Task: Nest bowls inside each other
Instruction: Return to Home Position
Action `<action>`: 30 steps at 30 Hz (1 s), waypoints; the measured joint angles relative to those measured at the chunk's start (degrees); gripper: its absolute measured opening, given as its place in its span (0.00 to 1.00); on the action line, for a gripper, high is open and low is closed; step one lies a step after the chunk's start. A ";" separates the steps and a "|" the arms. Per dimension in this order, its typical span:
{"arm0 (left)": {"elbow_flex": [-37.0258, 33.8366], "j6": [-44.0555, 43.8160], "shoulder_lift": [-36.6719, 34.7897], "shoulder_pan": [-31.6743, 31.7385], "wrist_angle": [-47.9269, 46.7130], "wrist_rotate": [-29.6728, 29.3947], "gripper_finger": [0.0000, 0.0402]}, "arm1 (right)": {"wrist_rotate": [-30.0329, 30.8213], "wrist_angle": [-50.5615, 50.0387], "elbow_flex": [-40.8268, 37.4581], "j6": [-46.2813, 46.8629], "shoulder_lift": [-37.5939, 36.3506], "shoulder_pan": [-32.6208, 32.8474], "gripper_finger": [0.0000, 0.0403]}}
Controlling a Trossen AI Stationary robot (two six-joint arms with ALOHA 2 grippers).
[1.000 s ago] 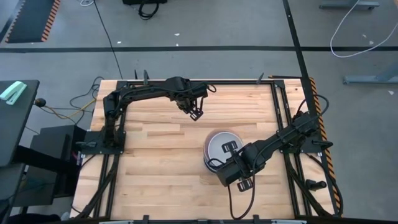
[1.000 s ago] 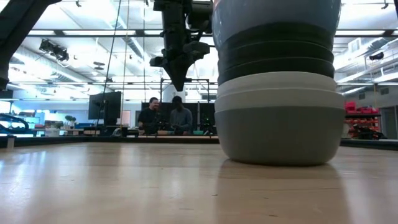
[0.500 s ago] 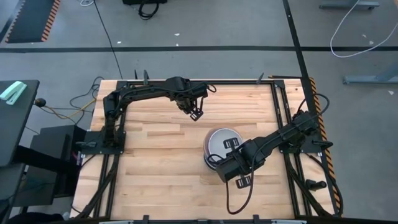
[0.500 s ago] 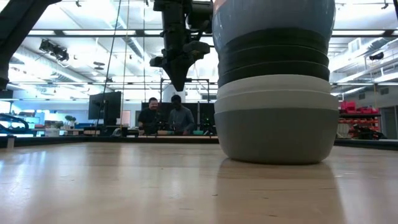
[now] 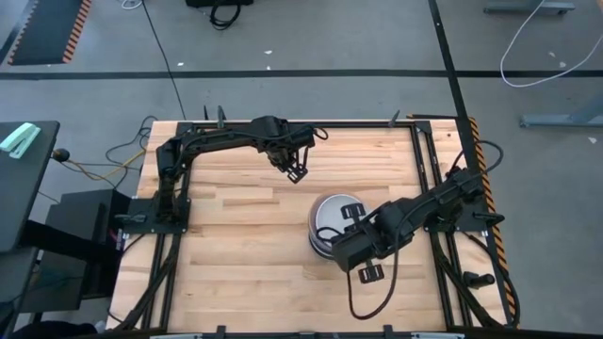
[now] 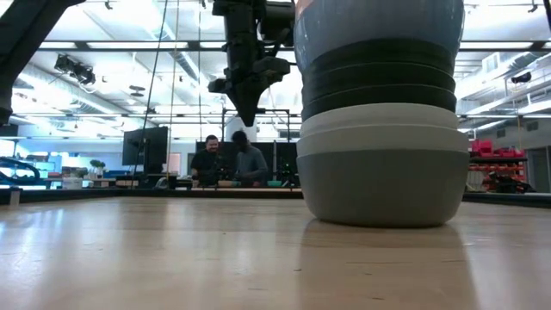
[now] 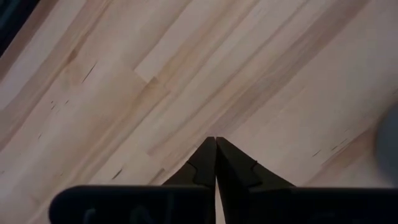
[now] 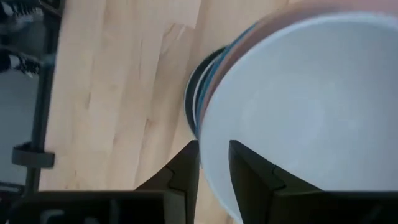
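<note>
R gripper (image 8: 213,148) spread astride top white bowl (image 8: 298,93) rim, maybe touching; round plastic stack (image 6: 379,164) nested; L gripper (image 7: 216,149) pressed together.

The bowls (image 5: 330,218) sit nested in one stack on the table (image 5: 236,254). The right gripper (image 5: 349,217) hangs over the stack's rim. The left gripper (image 5: 297,173) hovers beyond the stack, well apart.

A pale wooden table (image 5: 236,254) is set on a grey concrete floor (image 5: 311,38); beyond it, a monitor (image 6: 145,148) and two persons (image 6: 228,161) are seen under ceiling strip lights (image 6: 95,45)
</note>
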 joint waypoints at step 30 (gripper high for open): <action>0.15 13.16 -24.26 -0.08 18.24 -1.58 0.08 | 25.19 0.97 3.11 8.71 -35.30 -1.09 0.23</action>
